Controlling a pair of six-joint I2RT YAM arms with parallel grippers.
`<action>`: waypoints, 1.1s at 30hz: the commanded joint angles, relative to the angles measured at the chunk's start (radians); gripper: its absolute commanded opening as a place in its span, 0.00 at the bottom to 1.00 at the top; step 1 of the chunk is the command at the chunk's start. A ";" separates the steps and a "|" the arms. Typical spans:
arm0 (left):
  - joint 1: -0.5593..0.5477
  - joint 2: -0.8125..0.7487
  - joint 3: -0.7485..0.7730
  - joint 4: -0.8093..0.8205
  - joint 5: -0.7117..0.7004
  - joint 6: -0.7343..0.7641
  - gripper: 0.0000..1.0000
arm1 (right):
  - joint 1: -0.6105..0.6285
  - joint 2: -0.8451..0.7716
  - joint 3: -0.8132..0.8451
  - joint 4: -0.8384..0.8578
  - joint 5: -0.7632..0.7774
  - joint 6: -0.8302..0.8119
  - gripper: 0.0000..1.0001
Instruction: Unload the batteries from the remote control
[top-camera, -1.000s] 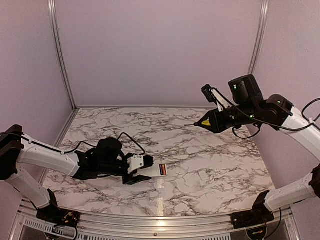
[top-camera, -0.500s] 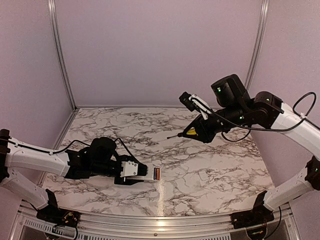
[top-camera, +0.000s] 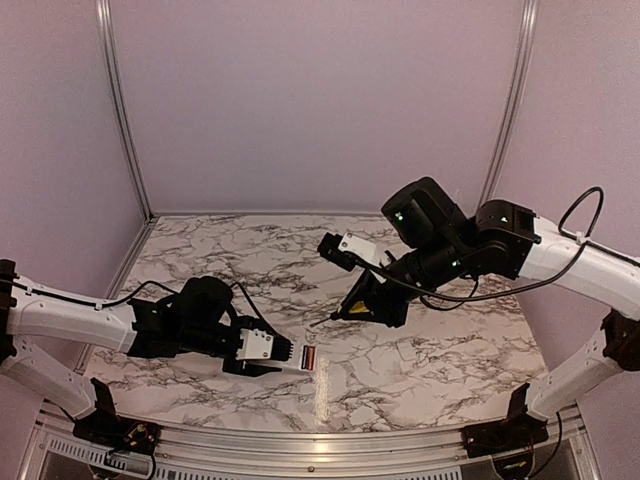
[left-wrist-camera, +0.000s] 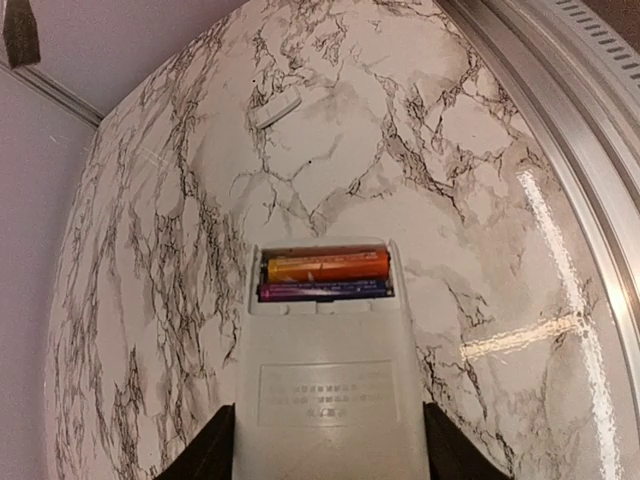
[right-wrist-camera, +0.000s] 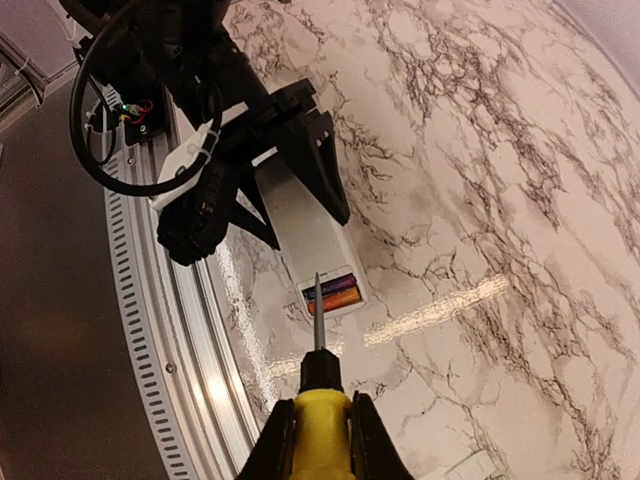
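Two batteries (left-wrist-camera: 325, 277): both sit side by side in the open compartment at one end of the remote. The orange one is farther from the left jaws and the darker purple one is nearer them.
Remote control (left-wrist-camera: 325, 380): a white slab, back face up, with its compartment end pointing away from the left wrist. It is low over the near part of the worktop (top-camera: 450, 340), close to the front rail (top-camera: 320, 440) (I cannot tell from any view whether it rests on the marble or hangs just above it).
Left jaws: closed on the remote control, with one black finger (left-wrist-camera: 205, 455) against each long side at the end opposite the batteries.
Right jaws: closed around the yellow handle of the screwdriver (right-wrist-camera: 318, 420).
Screwdriver: the thin dark shaft is aimed at the compartment. In my right wrist view the tip overlaps the compartment's edge right by the batteries. In the top view it looks near the remote's end but apart from it, so I cannot tell whether it touches.
Cover plate (left-wrist-camera: 275, 106): a small white piece lying flat on the worktop, well apart from the remote and beyond its compartment end.
Worktop: white marble with dark veins and a bright streak of reflected light near the front rail.
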 joint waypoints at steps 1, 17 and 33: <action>0.004 -0.035 0.031 -0.007 0.024 -0.008 0.00 | 0.008 0.017 -0.013 -0.002 -0.009 -0.008 0.00; 0.003 -0.014 0.047 0.009 0.075 -0.067 0.00 | 0.008 0.031 -0.066 0.003 0.032 0.023 0.00; 0.001 -0.007 0.050 0.018 0.126 -0.110 0.00 | 0.009 0.100 -0.054 0.033 0.050 -0.012 0.00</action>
